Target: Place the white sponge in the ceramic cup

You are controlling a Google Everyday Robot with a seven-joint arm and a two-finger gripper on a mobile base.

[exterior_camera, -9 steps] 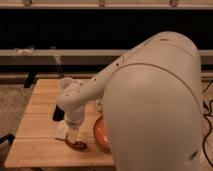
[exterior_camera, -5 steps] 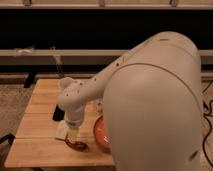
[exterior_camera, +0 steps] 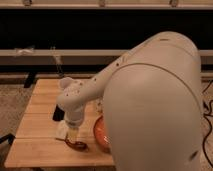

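My gripper [exterior_camera: 73, 135] points down over the front middle of the wooden table [exterior_camera: 40, 105], at the end of the white arm. A small off-white block, the white sponge [exterior_camera: 62, 131], lies right beside it on the left, touching or nearly touching it. A dark red-brown lumpy item [exterior_camera: 77, 145] lies just below the gripper. A pale shape [exterior_camera: 98, 106] behind the arm may be the ceramic cup, but the arm hides most of it.
An orange bowl [exterior_camera: 100, 134] sits right of the gripper, half hidden by the arm's big white shell [exterior_camera: 155, 110]. A black remote [exterior_camera: 57, 114] lies left of the arm. The table's front edge is close below the gripper. A dark wall with rails runs behind.
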